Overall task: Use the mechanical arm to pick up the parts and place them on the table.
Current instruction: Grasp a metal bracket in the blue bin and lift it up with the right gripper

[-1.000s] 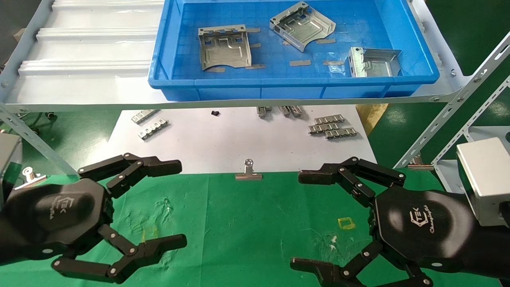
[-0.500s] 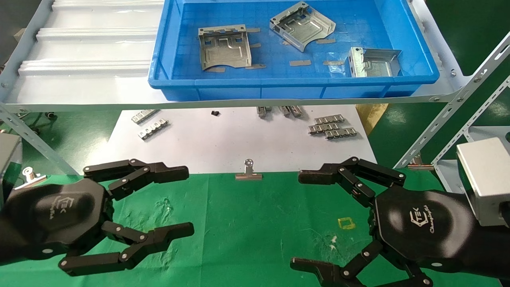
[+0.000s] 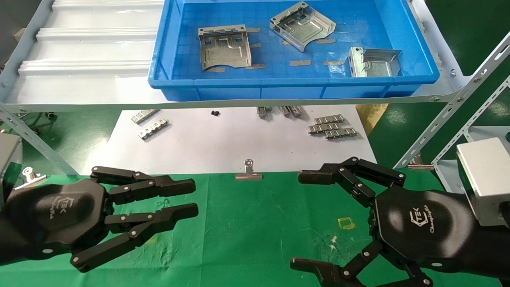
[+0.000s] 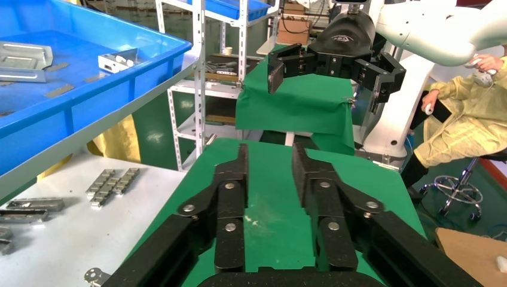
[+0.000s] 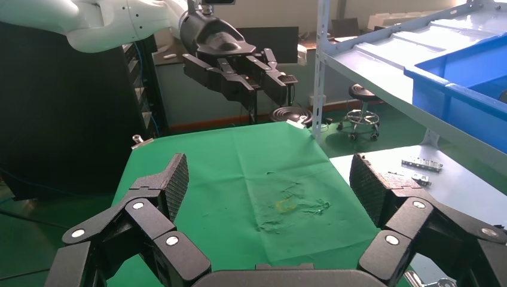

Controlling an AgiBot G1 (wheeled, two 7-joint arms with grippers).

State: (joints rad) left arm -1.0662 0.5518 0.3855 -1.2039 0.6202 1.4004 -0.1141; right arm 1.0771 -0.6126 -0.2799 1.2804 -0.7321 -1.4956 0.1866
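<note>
- The left gripper [image 3: 193,197] hovers low over the green counter [image 3: 247,223], its jaws drawn nearly together with only a narrow gap between them, holding nothing.
- The right gripper [image 3: 297,219] hangs over the counter's right side, jaws spread wide and empty.
- All three parts visible lie in the blue bin [image 3: 275,85] on the pale ribbed shelf [image 3: 91,48], above and behind the counter: one part [image 3: 225,48] at the bin's left, a second part [image 3: 303,26] tilted near the back, a third part [image 3: 372,61] at the right.
- No part rests on the green cloth, so by my judgement the task is at its very start: nothing picked, nothing placed.
- Everything is left to do: reach up into the bin, grip a plate, carry it down and set it on the counter, then repeat for the others.
- Small ridged strips [image 3: 330,126] lie on the white sheet [image 3: 223,147], and a binder clip [image 3: 248,171] sits at that sheet's near edge; none of these are the parts.
</note>
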